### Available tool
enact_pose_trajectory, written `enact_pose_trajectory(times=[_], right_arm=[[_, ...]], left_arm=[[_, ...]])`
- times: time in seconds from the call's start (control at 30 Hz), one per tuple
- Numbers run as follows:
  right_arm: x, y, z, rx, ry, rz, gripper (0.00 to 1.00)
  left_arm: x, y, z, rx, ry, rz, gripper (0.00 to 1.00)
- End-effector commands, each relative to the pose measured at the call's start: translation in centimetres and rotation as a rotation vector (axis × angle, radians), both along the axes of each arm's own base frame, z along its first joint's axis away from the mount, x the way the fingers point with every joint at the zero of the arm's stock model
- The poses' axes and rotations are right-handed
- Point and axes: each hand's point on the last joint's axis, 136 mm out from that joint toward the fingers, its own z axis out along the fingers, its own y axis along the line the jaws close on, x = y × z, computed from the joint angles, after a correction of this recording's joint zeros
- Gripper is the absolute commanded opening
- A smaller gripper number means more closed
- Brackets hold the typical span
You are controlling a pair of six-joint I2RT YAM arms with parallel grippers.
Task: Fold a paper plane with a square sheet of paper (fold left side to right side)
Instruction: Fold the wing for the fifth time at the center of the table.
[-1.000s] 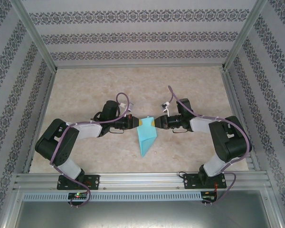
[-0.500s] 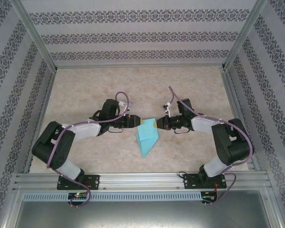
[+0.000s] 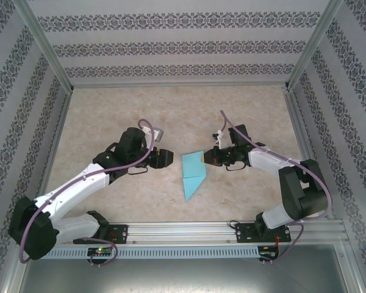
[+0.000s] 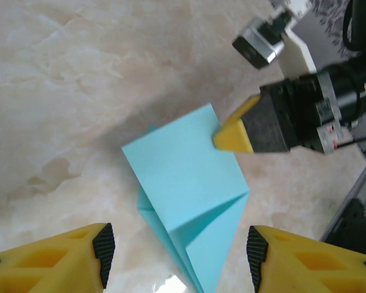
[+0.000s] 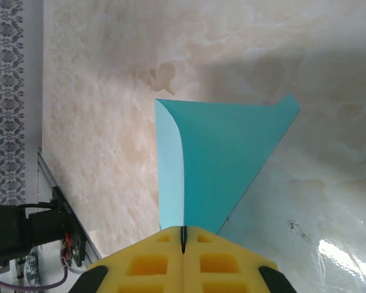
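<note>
The turquoise-blue paper plane [image 3: 192, 175] lies at the middle of the table as a pointed kite shape, its tip toward the near edge. My right gripper [image 3: 203, 158] is shut on its upper right corner and holds that flap slightly raised. In the right wrist view the paper plane [image 5: 229, 159] runs from the shut gripper [image 5: 183, 237], with a paler layer along its left side. My left gripper [image 3: 166, 159] stands open just left of the paper, touching nothing. The left wrist view has the paper plane [image 4: 186, 180] ahead of the open gripper [image 4: 180, 251], and the right gripper's fingers [image 4: 235, 133] pinch its far corner.
The beige marbled table [image 3: 110, 116] is fenced by aluminium rails, with a rail [image 3: 183, 230] along the near edge. Patterned walls stand on three sides. Free tabletop lies behind and to both sides of the paper.
My left gripper has let go of the paper's left corner, opened and drawn back to the left. The right gripper has now shut on its corner, and the paper now lies flatter.
</note>
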Motion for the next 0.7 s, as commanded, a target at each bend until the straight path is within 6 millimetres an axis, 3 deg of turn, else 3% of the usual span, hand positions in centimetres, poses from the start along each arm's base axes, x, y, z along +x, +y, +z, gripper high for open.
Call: enact_pose_trajectory(times=[0.0, 0.33, 0.67], right_arm=[[0.1, 0.4, 1.0, -0.035, 0.020, -0.025, 0.00], [0.0, 0.4, 1.1, -0.091, 0.082, -0.090, 0.00], [0.1, 0.2, 0.8, -0.109, 0.120, -0.146, 0.00]], left_arm=[[-1.9, 1.1, -0.4, 0.152, -0.014, 0.010, 0.61], [-5.6, -0.8, -0.2, 0.313, -0.067, -0.033, 0.61], [-8.6, -6.2, -2.2, 0.352, -0.068, -0.135, 0.61]])
